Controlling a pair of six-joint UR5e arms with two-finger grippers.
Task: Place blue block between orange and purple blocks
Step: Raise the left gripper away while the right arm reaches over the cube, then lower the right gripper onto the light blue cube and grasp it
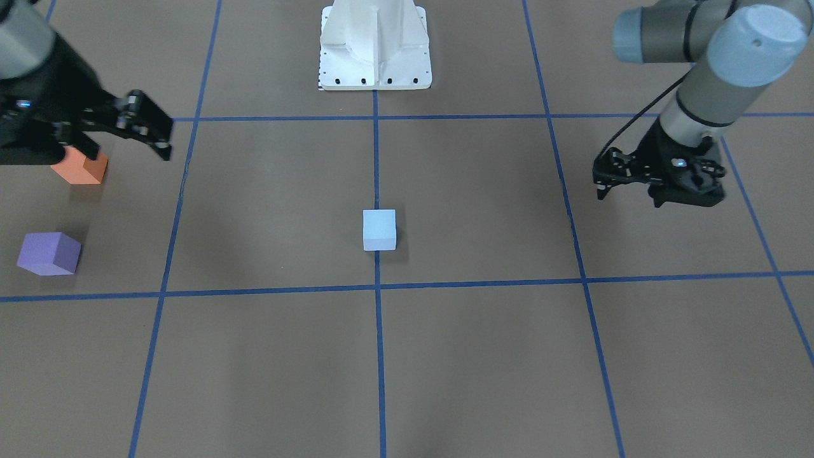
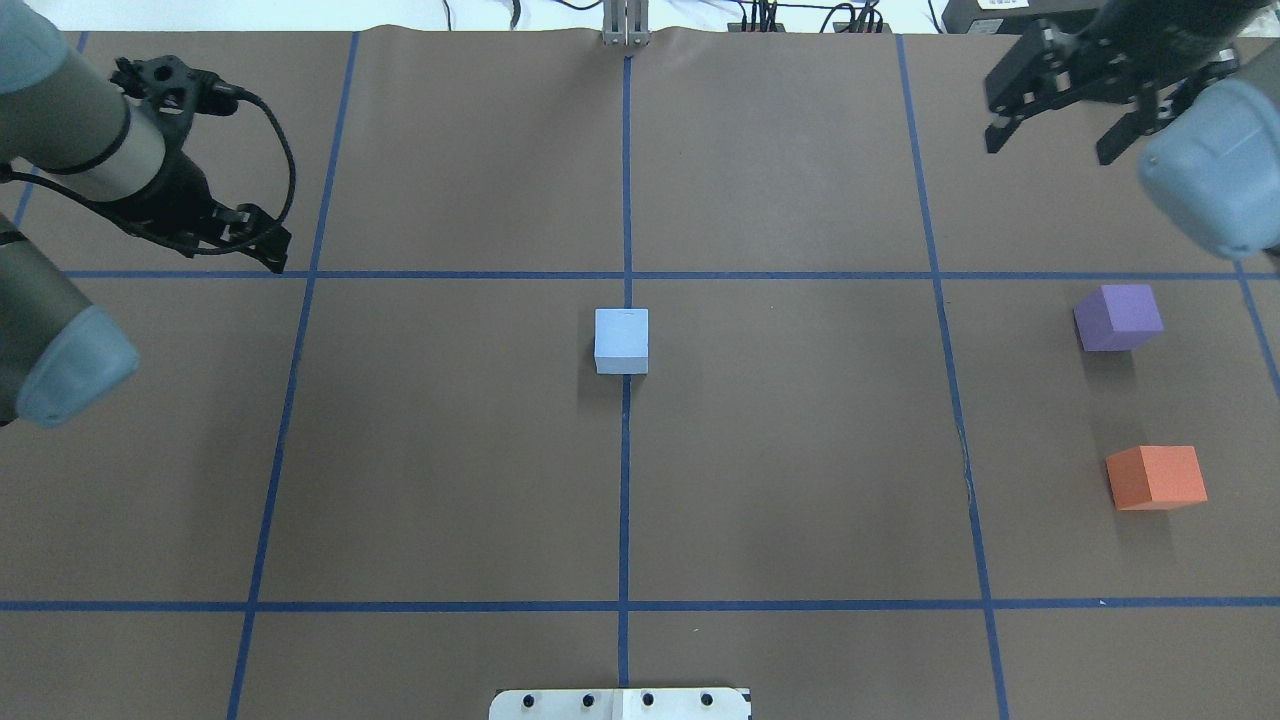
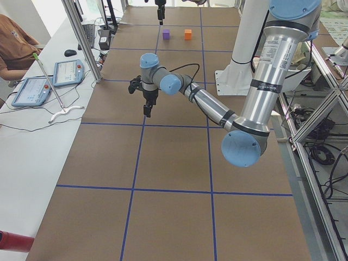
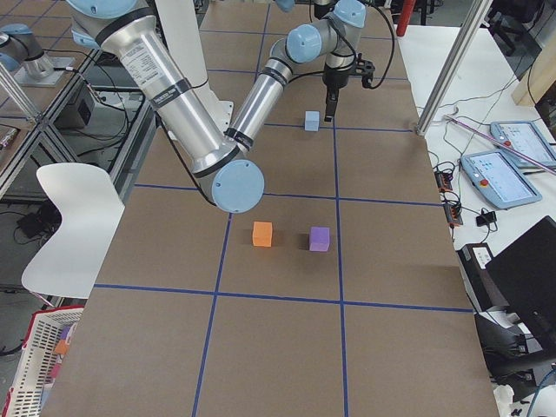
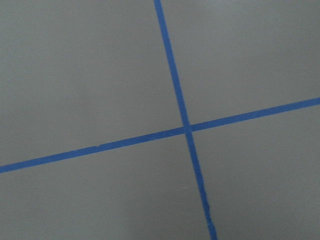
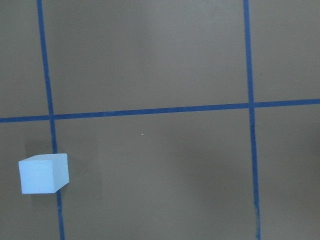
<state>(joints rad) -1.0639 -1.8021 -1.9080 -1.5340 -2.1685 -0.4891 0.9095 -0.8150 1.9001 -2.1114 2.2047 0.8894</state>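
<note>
right fingers (image 4: 328, 111): spread wide, empty, raised | left fingers (image 3: 147, 112): spread wide, empty | blue block (image 2: 621, 340): on bench (image 2: 450, 450) centre tape line (image 2: 626, 180), well apart from both, open room all round | purple block (image 2: 1118, 317), orange block (image 2: 1156, 478): nearer right fingers, clear gap between

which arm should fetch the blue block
Right, probably: the orange block and purple block lie on its side, the right gripper is open, and the blue block sits central.
</note>
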